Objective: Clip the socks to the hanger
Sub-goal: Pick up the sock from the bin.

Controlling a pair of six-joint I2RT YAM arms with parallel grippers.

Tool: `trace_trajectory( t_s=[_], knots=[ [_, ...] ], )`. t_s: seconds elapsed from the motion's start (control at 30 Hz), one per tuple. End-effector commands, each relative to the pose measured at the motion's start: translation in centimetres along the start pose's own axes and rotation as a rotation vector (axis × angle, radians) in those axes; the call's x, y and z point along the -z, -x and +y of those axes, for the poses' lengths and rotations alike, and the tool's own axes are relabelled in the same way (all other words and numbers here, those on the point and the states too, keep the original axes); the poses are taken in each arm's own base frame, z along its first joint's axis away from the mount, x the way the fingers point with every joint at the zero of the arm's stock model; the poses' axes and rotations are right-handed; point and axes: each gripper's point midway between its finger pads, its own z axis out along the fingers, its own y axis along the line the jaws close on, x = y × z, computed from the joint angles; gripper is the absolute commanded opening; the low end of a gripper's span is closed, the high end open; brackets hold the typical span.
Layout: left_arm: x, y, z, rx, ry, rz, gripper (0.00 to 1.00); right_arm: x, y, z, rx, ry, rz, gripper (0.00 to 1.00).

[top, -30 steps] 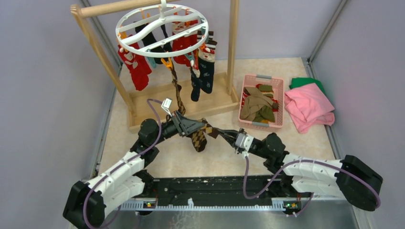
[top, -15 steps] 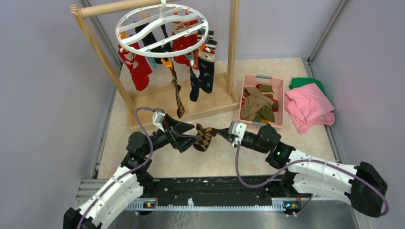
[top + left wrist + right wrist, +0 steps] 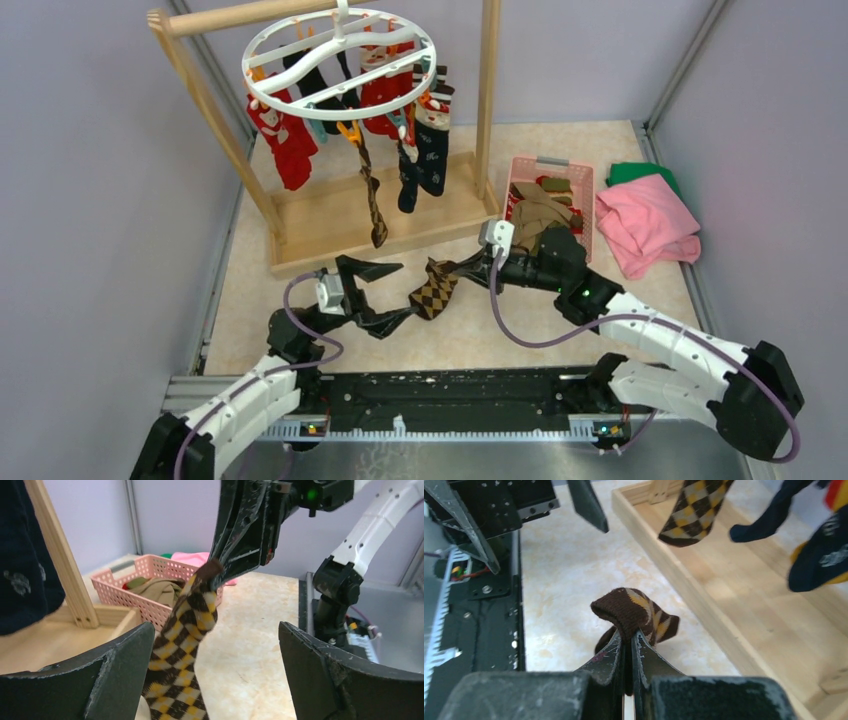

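The right pincer (image 3: 468, 267) is clamped together on the brown cuff of a soft brown-and-mustard argyle diamond sock (image 3: 435, 290). The sock hangs slanting down from the right pincer toward the left pincer (image 3: 405, 290). The left pincer's fingers stand wide apart on either side of the sock's lower part, gripping nothing. In the left wrist view the sock (image 3: 182, 645) runs just beside one finger.

Beyond both pincers stands the wooden rack frame (image 3: 330, 215), the near edge of its base close to the left pincer. Above and beyond that pincer, the white round plastic hanger (image 3: 340, 113) hangs from the top bar, with red, black and navy socks (image 3: 290, 150) clipped to it. A second argyle sock (image 3: 373, 200) dangles over the base.

Just right of the right pincer sits a pink plastic basket (image 3: 590, 215) of olive and brown socks. Farther right lie a pink folded cloth (image 3: 645, 225) and a green cloth (image 3: 635, 172). Bare beige table (image 3: 250, 300) lies left of the left pincer and between both pincers and the arm bases.
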Motion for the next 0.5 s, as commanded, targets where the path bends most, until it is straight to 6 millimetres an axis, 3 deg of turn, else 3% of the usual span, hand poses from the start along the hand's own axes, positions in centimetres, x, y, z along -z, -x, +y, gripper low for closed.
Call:
trace_trajectory(
  t_s=[0.0,0.17,0.47],
  knots=[
    [-0.7,1.6,-1.3,-0.272,-0.122,-0.081,0.99,-1.0,1.2,1.4,-0.047,0.124,0.013,0.00],
    [-2.4,0.7,-1.0,-0.324,-0.183,-0.014,0.95,-1.8,0.7,2.0,-0.077,0.184,0.043,0.00],
    [-5.1,-0.3,0.1,-0.325,-0.218,0.064,0.72,-2.2,0.4,1.8,-0.076,0.188,0.051,0.00]
  ],
)
